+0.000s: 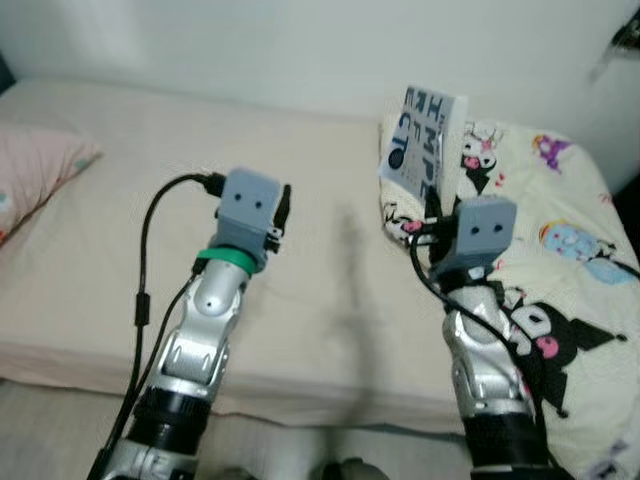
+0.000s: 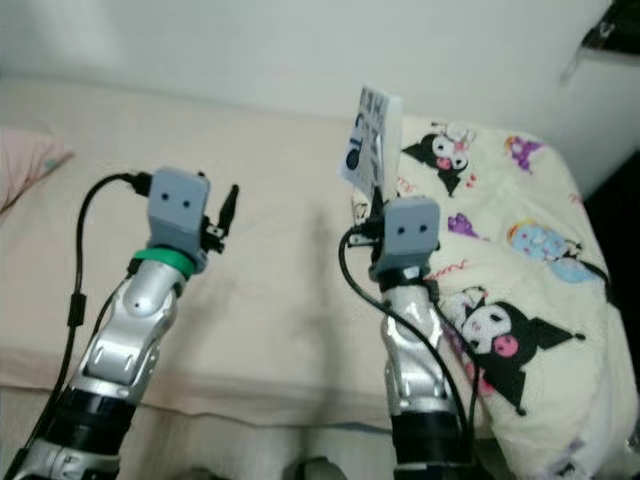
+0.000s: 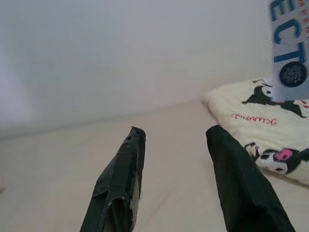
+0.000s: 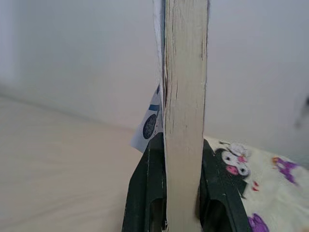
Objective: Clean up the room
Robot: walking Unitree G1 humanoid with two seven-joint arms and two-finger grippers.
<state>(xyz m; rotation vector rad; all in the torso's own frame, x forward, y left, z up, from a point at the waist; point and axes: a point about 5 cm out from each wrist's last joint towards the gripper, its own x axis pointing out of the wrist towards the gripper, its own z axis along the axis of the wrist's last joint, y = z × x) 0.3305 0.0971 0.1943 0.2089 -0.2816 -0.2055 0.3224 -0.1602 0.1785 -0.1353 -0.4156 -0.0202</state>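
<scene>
A thin book (image 1: 424, 138) with large blue letters on its pale cover stands upright above the bed, held by its lower edge. My right gripper (image 1: 434, 205) is shut on it; in the right wrist view the book's page edge (image 4: 185, 111) rises between the two black fingers (image 4: 145, 193). My left gripper (image 3: 175, 135) is open and holds nothing, hovering over the beige sheet. It sits left of the book (image 2: 371, 140), near the middle of the bed.
The bed (image 1: 150, 260) with a beige sheet spans the view, against a white wall. A cream blanket with cartoon prints (image 1: 560, 270) covers its right part. A pink pillow (image 1: 35, 170) lies at the left. The bed's front edge is close below my arms.
</scene>
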